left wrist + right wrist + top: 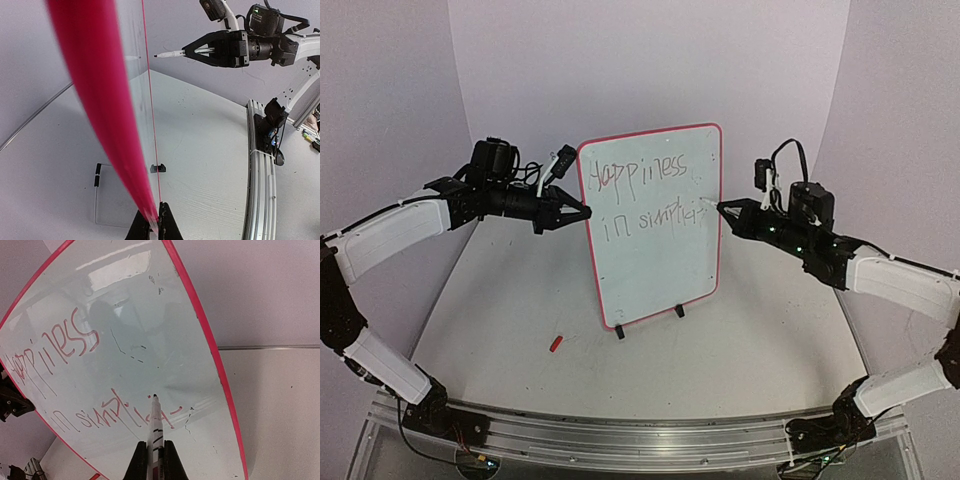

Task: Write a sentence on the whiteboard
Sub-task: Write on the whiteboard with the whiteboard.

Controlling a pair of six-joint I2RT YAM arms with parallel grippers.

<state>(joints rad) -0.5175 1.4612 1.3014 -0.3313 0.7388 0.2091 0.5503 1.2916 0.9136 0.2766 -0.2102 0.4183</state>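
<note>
The whiteboard stands upright on its stand at mid-table, white with a red-pink rim. The sentence runs in two lines, "happiness" above "in simpli..."; it shows closer in the right wrist view. My left gripper is shut on the whiteboard's left edge, its fingers either side of the rim. My right gripper is shut on a white marker pen. The pen tip is at the board by the end of the second line. The pen also shows in the left wrist view.
A small red pen cap lies on the table left of the board's foot. Black stand clips hold the board's lower edge. A metal rail runs along the near table edge. Walls enclose the back and sides.
</note>
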